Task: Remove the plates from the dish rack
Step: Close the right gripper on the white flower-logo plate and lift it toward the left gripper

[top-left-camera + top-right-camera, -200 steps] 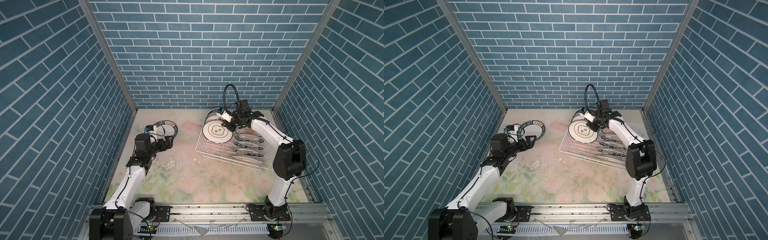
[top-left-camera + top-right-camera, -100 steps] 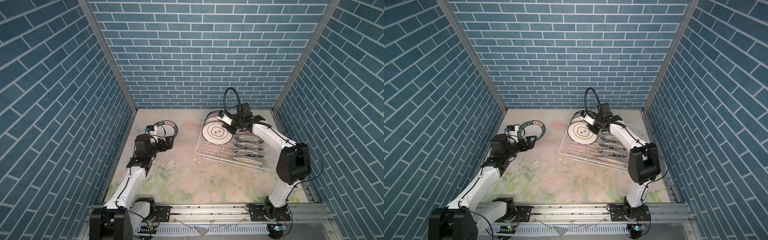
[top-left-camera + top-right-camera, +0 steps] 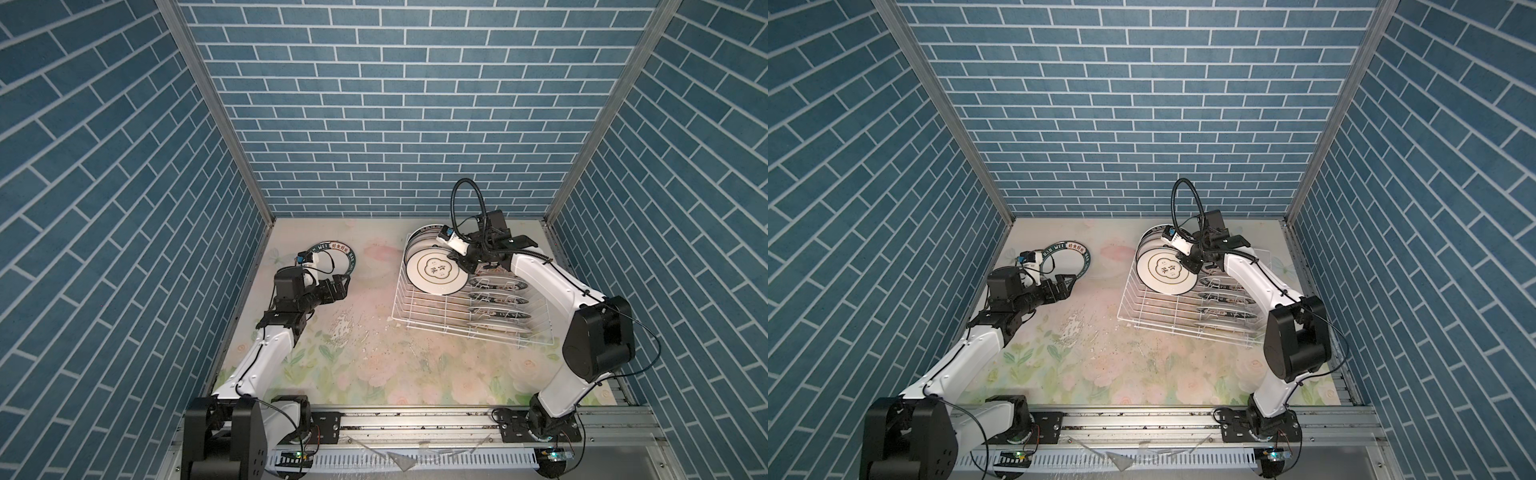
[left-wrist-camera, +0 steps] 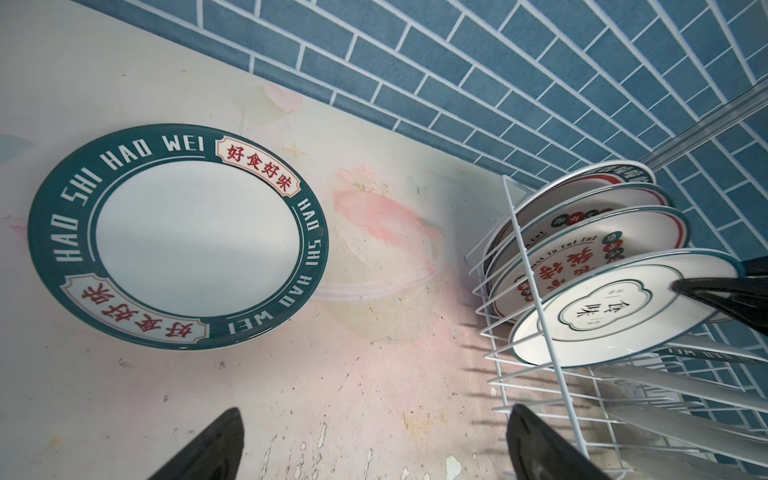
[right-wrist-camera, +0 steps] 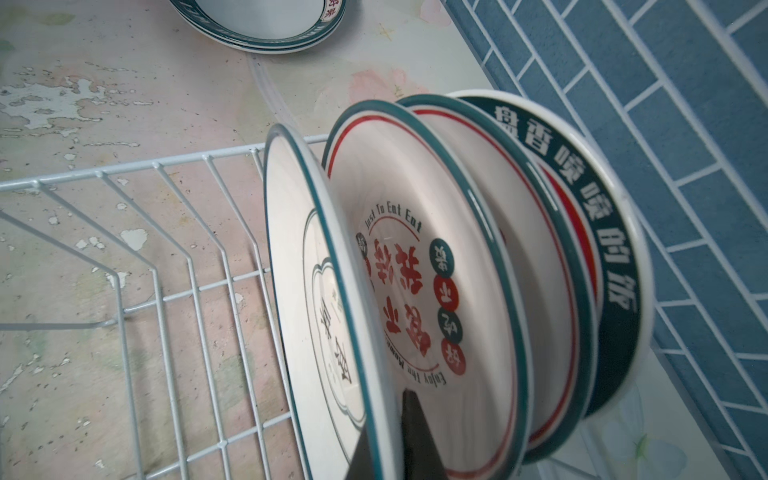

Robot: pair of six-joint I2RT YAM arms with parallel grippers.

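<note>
R pincer [image 5: 390, 444] pinches round glazed plate [image 3: 432, 272] rim — white wire rack [image 3: 436, 311].

Table [image 3: 374, 365]: pale floral print, pinks and greens, pretty beat up. White peeling patch [image 3: 343, 330] mid-left, small flecks scattered toward middle. Green-rimmed plate [image 4: 178, 237] lies flat at far left, "HAO SHI HAO WEI" lettering on rim; right wrist view shows layered rims, maybe a stack. Dish rack [image 3: 419, 307] sits on far right, well apart from plate.
</note>
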